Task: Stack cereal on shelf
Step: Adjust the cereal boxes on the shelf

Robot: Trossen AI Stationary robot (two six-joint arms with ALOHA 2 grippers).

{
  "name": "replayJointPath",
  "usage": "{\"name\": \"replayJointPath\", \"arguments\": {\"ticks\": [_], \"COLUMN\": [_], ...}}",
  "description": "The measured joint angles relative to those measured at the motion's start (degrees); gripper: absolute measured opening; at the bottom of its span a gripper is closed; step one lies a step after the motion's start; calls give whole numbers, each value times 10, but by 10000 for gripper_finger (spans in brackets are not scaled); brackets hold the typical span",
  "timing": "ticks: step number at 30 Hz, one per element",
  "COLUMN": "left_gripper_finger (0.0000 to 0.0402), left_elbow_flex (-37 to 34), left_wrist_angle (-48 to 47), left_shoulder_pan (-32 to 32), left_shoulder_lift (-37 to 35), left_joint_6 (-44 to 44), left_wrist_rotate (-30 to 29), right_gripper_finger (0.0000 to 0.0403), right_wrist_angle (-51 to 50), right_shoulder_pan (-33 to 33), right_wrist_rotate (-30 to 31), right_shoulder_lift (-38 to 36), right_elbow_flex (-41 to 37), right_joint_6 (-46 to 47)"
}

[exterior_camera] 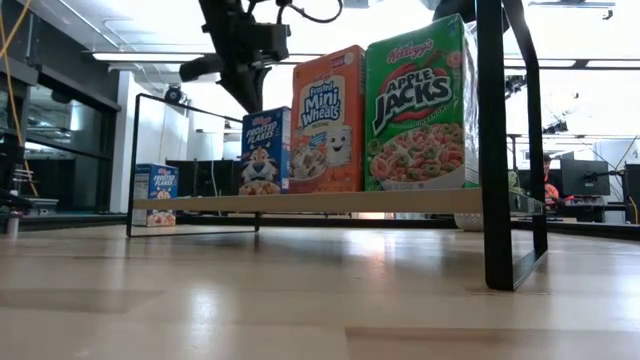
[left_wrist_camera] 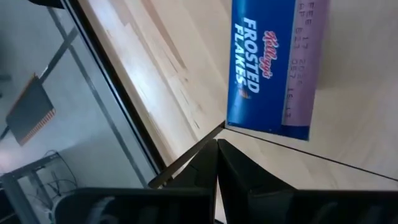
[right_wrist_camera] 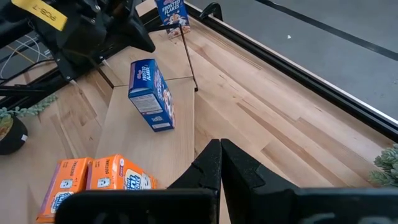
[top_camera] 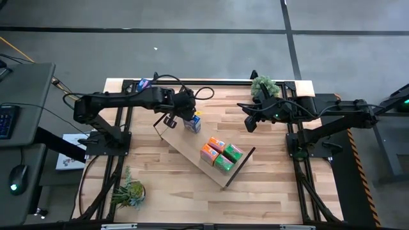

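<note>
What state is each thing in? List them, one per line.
shelf: flat on the table, askew.
blue box: upright on shelf, free.
orange boxes: upright on shelf.
green boxes: upright beside orange.
spare blue box: off shelf, at table edge.
left gripper: jaws shut, empty.
right gripper: jaws shut, waiting.

A lab or office: desk with keyboard (top_camera: 5,121), monitors (exterior_camera: 585,178), ceiling strip lights.

The Frosted Flakes box (left_wrist_camera: 273,65) is cut off at the picture's top. In the low view, the shelf's (exterior_camera: 300,201) wire end hides part of the Apple Jacks box (exterior_camera: 418,105).
</note>
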Motion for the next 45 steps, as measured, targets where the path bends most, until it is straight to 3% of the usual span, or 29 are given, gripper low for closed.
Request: {"name": "replayJointPath", "arguments": {"ticks": [21, 45], "left_gripper_finger": [0, 0], "left_elbow_flex": [0, 0], "left_wrist_angle": [-28, -4], "left_shoulder_pan": [3, -17], "left_shoulder_lift": [49, 49], "left_joint_6": [-1, -1], "left_wrist_rotate": [23, 99], "right_gripper_finger": [0, 0], "right_wrist_angle": [0, 0], "right_shoulder_pan": [0, 0], "right_wrist_rotate": [1, 1], "right_shoulder_lift": [0, 0], "right_elbow_flex": [0, 0], "right_joint_6": [10, 9]}}
